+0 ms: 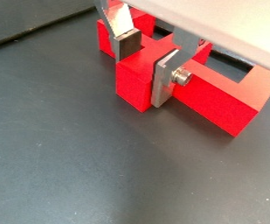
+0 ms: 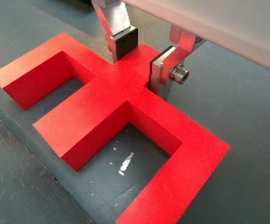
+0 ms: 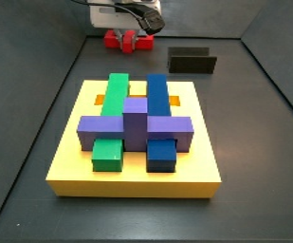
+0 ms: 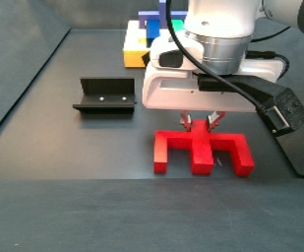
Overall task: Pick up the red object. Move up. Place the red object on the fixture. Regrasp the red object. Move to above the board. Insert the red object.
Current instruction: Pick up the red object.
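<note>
My end effector [image 2: 144, 54] sits low at the red object [image 2: 114, 109], fingers clamped astride its central bar. It lies flat on the counter [image 4: 76, 202], lower middle of a side view, prongs toward the camera.

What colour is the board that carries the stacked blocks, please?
Yellow; the board shows best in a side view, far from the gripper.

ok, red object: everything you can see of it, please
The red object is a flat, matte, blocky piece: a central bar with arms forming open square pockets, comb-like in a side view. It lies flat on the dark floor, apart from the fixture. The gripper straddles its central bar, fingers at either side.
</note>
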You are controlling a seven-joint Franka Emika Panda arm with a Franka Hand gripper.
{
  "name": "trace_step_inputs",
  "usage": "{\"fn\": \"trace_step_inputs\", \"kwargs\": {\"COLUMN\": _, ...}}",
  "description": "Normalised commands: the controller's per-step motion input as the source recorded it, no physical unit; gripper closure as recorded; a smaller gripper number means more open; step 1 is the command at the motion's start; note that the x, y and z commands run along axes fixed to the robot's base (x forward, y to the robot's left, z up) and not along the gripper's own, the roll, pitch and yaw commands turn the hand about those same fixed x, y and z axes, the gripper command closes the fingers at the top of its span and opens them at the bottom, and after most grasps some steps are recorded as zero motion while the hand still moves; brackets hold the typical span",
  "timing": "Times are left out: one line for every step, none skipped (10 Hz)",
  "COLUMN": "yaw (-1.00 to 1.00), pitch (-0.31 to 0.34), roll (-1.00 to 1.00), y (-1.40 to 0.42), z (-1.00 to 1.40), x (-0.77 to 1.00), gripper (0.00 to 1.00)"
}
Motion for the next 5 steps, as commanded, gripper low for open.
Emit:
{"fn": "trace_step_inputs", "kwargs": {"yaw": 0.0, "pitch": 0.0, "roll": 0.0, "y": 0.0, "z": 0.0, "x": 0.0, "gripper": 1.0}}
{"fn": "trace_step_inputs", "kwargs": {"yaw": 0.0, "pitch": 0.0, "roll": 0.0, "y": 0.0, "z": 0.0, "x": 0.0, "gripper": 1.0}}
{"fn": "trace_step_inputs", "kwargs": {"yaw": 0.0, "pitch": 0.0, "roll": 0.0, "y": 0.0, "z": 0.0, "x": 0.0, "gripper": 1.0}}
{"fn": "trace_step_inputs", "kwargs": {"yaw": 0.0, "pitch": 0.0, "roll": 0.0, "y": 0.0, "z": 0.0, "x": 0.0, "gripper": 1.0}}
{"fn": "trace_step_inputs", "kwargs": {"yaw": 0.0, "pitch": 0.0, "roll": 0.0, "y": 0.0, "z": 0.0, "x": 0.0, "gripper": 1.0}}
